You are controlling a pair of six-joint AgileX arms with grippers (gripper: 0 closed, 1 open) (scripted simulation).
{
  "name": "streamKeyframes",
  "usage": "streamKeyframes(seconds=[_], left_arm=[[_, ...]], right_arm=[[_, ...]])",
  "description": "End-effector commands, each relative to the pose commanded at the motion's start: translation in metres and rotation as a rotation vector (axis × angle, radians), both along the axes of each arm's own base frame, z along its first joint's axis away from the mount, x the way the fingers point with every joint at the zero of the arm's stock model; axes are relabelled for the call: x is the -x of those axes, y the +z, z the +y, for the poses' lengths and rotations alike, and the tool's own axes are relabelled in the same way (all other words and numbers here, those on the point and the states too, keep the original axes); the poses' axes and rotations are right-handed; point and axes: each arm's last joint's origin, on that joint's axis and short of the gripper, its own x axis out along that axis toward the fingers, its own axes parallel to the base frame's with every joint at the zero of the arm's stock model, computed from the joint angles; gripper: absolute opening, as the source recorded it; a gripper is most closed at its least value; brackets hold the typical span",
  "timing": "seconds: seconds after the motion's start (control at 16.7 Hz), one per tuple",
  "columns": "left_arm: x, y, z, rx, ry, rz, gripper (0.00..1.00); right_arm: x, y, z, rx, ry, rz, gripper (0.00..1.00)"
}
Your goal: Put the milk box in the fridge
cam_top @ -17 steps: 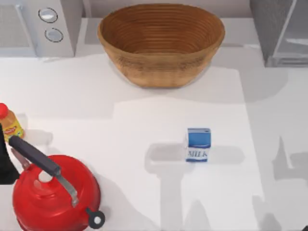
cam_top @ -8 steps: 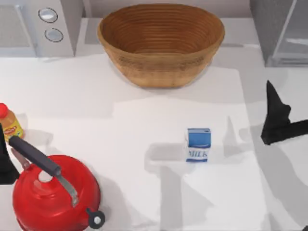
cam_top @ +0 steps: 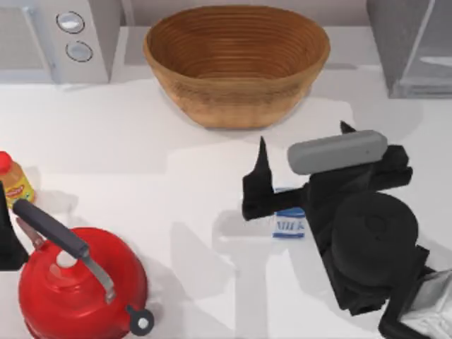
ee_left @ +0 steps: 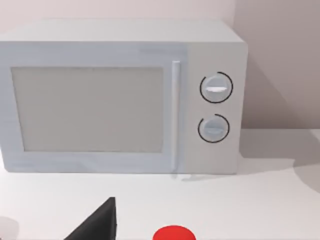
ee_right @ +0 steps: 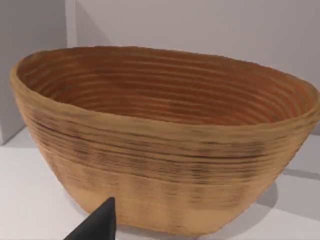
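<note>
The milk box (cam_top: 289,225) stands on the white table right of centre; its white lower part with blue lettering shows, and its blue top is mostly covered by my right arm. My right gripper (cam_top: 304,135) hangs over it, open, its two dark fingers spread wide and pointing toward the basket. One finger (cam_top: 260,176) sits just left of the box. The right wrist view shows a fingertip (ee_right: 100,222) before the basket. The fridge (cam_top: 409,42), dark grey with a pale front panel, stands at the back right corner. My left gripper (cam_top: 7,236) is parked at the table's left edge.
A large woven basket (cam_top: 236,67) stands at the back centre, close beyond the right gripper's fingers. A light-grey microwave (cam_top: 56,39) with two knobs is at the back left. A red kettle (cam_top: 78,282) and an orange-yellow bottle (cam_top: 14,182) stand front left.
My right arm has swung in from the right edge to above the milk box, covering its top. The milk box and the left arm have not moved.
</note>
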Motion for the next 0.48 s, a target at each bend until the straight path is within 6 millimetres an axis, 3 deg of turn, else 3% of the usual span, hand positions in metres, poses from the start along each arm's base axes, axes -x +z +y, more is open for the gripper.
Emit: streamKeyframes(seconds=[0.24,0.48], left_arm=[[0.000,0.000,0.000,0.000,0.000,0.000,1.00],[0.000,0.000,0.000,0.000,0.000,0.000,1.00]], right_arm=[[0.010,-0.059,0.034,-0.022,-0.068,0.015,1.00],[0.021,-0.112,0.037,-0.041,-0.148,0.029,1.00]])
